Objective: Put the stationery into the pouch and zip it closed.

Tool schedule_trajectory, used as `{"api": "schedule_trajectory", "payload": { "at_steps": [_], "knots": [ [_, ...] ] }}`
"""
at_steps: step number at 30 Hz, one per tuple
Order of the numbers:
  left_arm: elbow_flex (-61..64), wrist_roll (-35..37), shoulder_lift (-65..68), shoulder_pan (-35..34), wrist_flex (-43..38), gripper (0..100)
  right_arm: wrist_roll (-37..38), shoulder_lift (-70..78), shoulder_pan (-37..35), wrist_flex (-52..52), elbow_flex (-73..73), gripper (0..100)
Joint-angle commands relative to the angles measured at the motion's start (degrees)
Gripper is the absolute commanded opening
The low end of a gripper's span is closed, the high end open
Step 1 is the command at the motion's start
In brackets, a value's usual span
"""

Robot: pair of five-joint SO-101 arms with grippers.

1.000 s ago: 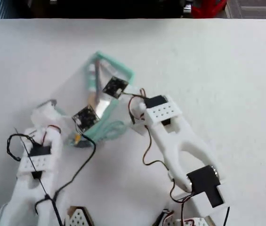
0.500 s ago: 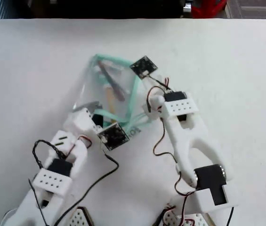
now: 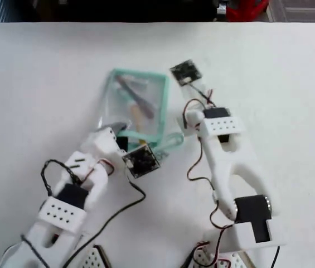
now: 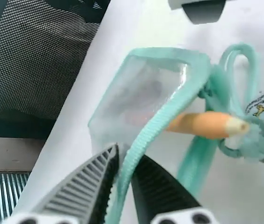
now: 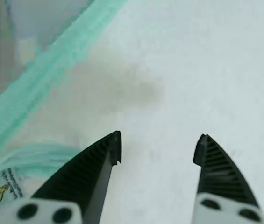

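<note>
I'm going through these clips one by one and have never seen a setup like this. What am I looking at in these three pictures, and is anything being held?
These are two small white robot arms at a white table, each ending in a two-fingered claw. The high view looks down on both arms from above. The other two pictures come from little cameras on each arm's wrist, looking along its own claw. On the table lies a clear pouch with a teal edge. A dark pen shows through it, and so does an orange pencil, whose tip seems to poke past the edge. The left claw is pinched on the pouch's teal edge. The right claw is open and holds nothing, above bare table beside the pouch.
</note>
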Motion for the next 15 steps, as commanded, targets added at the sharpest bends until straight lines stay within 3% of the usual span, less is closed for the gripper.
{"api": "schedule_trajectory", "payload": {
  "at_steps": [1, 6, 12, 15],
  "knots": [
    [-12.0, 7.6, -1.9, -3.5, 3.1, 2, -5.1, -2.4, 3.7, -3.1, -0.3, 25.8],
    [-28.4, 20.9, -3.0, -4.7, 11.4, 2, -8.4, -2.3, 5.1, -4.2, -0.3, 25.8],
    [-48.6, 22.2, -13.2, 3.3, 29.9, 2, -8.4, -2.3, 4.9, -4.1, -0.2, 25.8],
    [-48.3, 20.3, -11.4, 7.8, 35.6, 2, -8.4, -2.3, 5.2, -4.1, -0.2, 25.8]
  ]
}}
